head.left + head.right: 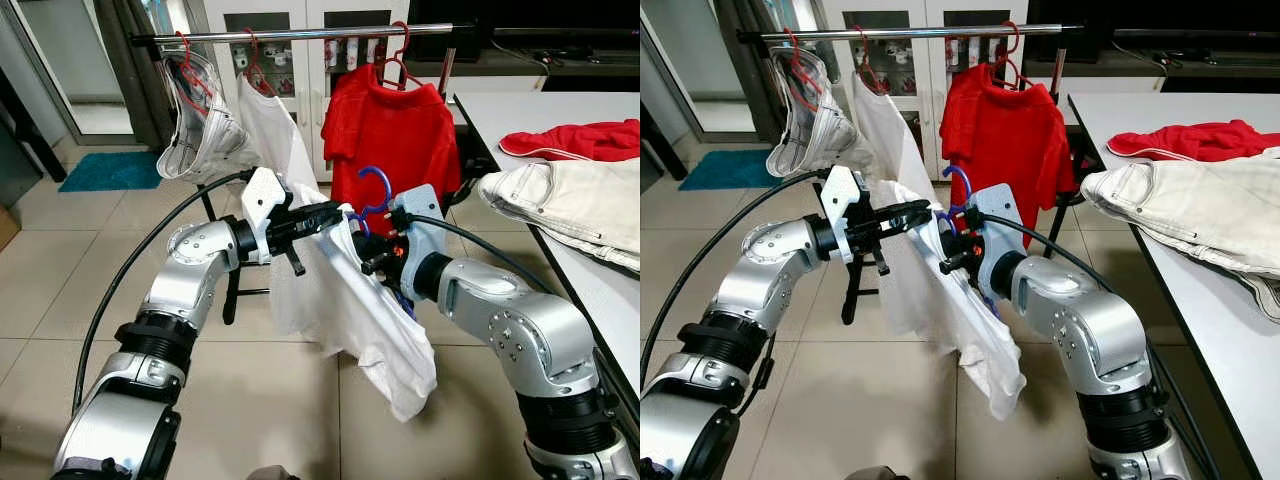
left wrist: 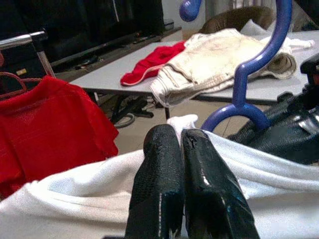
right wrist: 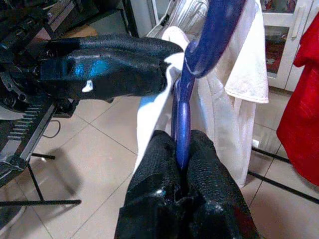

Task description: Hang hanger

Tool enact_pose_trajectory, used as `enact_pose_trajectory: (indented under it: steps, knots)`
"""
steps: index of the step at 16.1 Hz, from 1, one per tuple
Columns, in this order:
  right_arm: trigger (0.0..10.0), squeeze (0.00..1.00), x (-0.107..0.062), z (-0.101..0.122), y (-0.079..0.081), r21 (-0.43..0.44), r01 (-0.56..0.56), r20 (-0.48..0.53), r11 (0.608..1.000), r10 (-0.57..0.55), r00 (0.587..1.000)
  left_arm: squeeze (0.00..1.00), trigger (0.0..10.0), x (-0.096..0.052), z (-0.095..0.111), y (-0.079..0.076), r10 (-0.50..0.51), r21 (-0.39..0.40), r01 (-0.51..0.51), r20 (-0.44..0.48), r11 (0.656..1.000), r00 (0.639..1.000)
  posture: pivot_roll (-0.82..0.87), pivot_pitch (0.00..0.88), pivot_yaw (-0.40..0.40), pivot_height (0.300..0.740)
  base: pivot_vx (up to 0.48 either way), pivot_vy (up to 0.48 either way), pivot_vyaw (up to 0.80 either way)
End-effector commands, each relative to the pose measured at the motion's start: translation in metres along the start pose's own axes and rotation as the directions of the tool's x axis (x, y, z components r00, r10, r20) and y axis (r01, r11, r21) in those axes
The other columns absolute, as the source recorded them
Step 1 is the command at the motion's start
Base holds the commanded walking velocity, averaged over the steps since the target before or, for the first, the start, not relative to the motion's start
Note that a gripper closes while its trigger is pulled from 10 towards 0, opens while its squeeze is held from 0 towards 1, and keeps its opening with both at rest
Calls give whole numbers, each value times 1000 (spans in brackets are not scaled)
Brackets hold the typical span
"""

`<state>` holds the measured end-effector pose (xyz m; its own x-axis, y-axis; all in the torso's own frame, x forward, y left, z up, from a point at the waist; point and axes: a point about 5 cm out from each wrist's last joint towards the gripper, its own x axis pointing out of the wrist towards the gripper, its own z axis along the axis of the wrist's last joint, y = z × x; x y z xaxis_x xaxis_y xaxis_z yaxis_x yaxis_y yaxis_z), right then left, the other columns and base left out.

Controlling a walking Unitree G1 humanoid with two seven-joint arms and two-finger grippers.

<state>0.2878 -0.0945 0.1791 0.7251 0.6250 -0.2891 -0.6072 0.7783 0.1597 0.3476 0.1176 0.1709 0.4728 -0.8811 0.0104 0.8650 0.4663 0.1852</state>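
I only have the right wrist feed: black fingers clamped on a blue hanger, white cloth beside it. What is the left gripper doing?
Observer: The left gripper is shut on the white shirt at its collar, just beside the blue hanger.
Operator: Is the shirt hanging free?
Observer: Yes, it drapes below both arms, clear of the floor.
Operator: Where is the rail from here?
Observer: The metal rail runs above and behind the right gripper; the hook has not reached it.
Operator: Any free spot on it?
Observer: There is a gap between a white garment and a red shirt already hung there.
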Motion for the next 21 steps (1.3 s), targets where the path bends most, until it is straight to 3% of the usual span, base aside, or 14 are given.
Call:
enact_pose_trajectory:
  steps: [1,2,5,8,11,13,14,15,16,17,18,19,20,21]
  knots:
    - [10000,0,-2,15,3,-33,-9,59,999,11,998,0,0,-5,6,7,68,-17,-67,51,998,996,-6,0,83,740,0,0,0]
    - [10000,0,-2,15,3,-33,-9,59,999,11,998,0,0,-5,6,7,68,-17,-67,51,998,996,-6,0,83,740,0,0,0]
    - [10000,0,-8,-3,-13,-87,99,-35,991,-103,994,0,0,-17,16,22,245,-5,-246,116,969,962,1,0,77,740,0,0,0]
    - [10000,0,-22,-19,-24,-129,148,-125,980,-165,978,0,0,-32,6,33,456,21,-458,66,889,888,10,0,62,740,0,0,0]
    - [10000,0,-28,-18,-23,-92,110,-113,990,-120,986,0,0,-34,-1,26,451,8,-452,50,892,891,9,0,59,740,0,0,0]
    - [10000,0,-25,-16,-28,-38,170,-82,985,-173,982,0,0,-25,-4,9,356,-24,-356,45,934,933,11,0,61,740,0,0,0]
    - [10000,0,-25,-16,-28,-38,170,-82,985,-173,982,0,0,-25,-4,9,356,-24,-356,45,934,933,11,0,61,740,0,0,0]
    - [10000,0,-20,-13,-37,22,269,-40,963,-268,963,0,0,-19,-11,-9,275,-11,-275,5,961,961,16,0,61,740,0,0,0]
    - [10000,0,-15,-10,-36,83,284,-7,955,-284,959,0,0,-13,-16,-25,234,-19,-235,-19,972,972,19,0,60,740,0,0,0]
    - [10000,0,-13,-10,-36,91,287,-3,954,-288,958,0,0,-10,-16,-32,221,-31,-222,-15,975,975,24,0,55,740,0,0,0]
    - [10000,0,-9,-16,-36,53,316,-35,947,-314,949,0,0,0,-10,-45,191,-66,-190,17,980,981,27,0,53,740,0,0,0]
    - [10000,0,-9,-16,-36,53,316,-35,947,-314,949,0,0,0,-10,-45,191,-66,-190,17,980,981,27,0,53,740,0,0,0]
    - [10000,0,-6,-30,-37,-86,323,-113,942,-331,937,0,0,8,-3,-52,191,-93,-185,53,978,980,29,0,49,740,0,0,0]
    - [10000,0,-5,-35,-36,-129,303,-140,944,-320,937,0,0,10,-1,-49,220,-85,-214,57,973,974,29,0,49,740,0,0,0]
